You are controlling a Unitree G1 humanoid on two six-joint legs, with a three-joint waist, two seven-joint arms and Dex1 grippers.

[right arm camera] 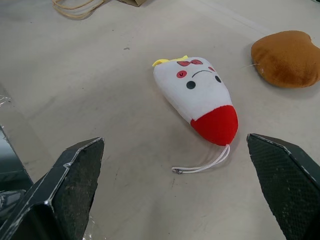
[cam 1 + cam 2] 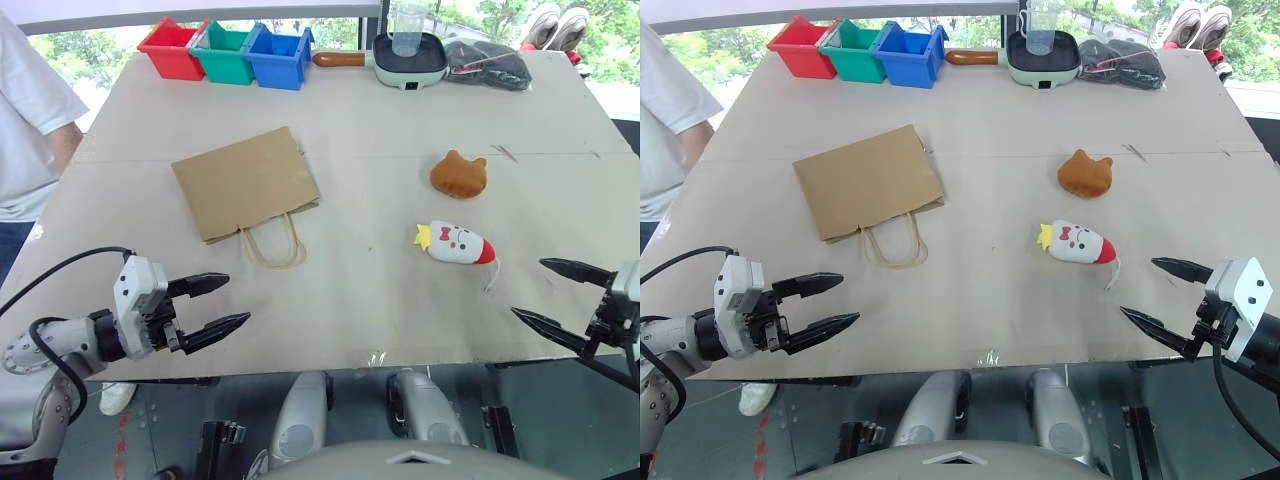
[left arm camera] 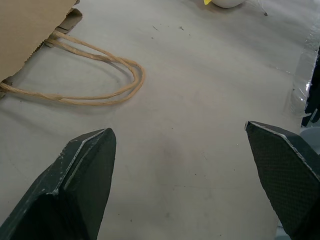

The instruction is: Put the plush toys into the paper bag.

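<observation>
I hold both arms low at the table's [image 2: 360, 130] near edge, left gripper [image 2: 218, 303] and right gripper [image 2: 560, 292] spread wide, empty. Paper bag [image 2: 245, 182] lies flat left of centre; orange toy [image 2: 459, 174] and white toy [image 2: 457, 243] right.

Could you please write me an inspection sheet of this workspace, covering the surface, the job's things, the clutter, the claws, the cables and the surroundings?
Surface: pale table, a strip of clear tape at its near edge.
Job's things: paper bag lying flat, handles towards the robot; orange plush toy and white plush toy lying right of it, apart, neither bagged.
Clutter: red bin, green bin, blue bin, pan holding a clear cup, dark bag, all along the far edge.
Claws: left claw and right claw open, empty, over the near edge.
Cables: black cable on the left arm.
Surroundings: person standing at the left; greenery beyond the table.
</observation>
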